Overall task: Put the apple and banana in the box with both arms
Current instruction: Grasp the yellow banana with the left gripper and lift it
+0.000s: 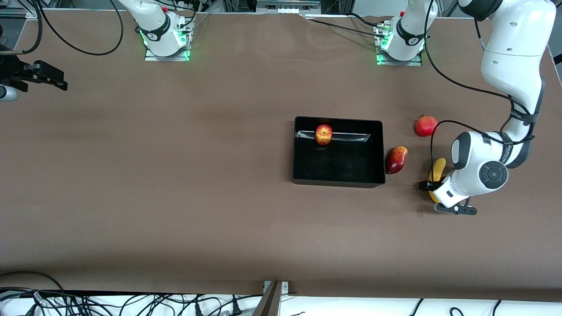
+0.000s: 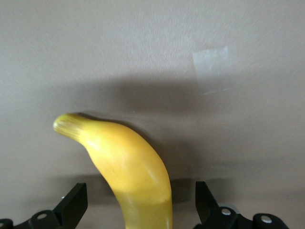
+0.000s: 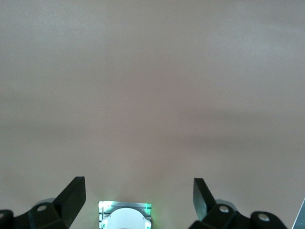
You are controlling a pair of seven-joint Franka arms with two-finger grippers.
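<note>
Left gripper down low over the banana, toward the left arm's end of the table, 2 fingers spread wide with the yellow fruit lying between them, gaps visible on both sides in the left wrist view, no contact seen. Banana flat on the brown table, partly hidden under the wrist in the front view. Apple already inside the black box, against the wall farthest from the front camera. Mango just beside the box wall; pomegranate a little farther from the camera, apart from both. Right gripper waiting up over bare table at the right arm's end, fingers spread wide, nothing between them.
</note>
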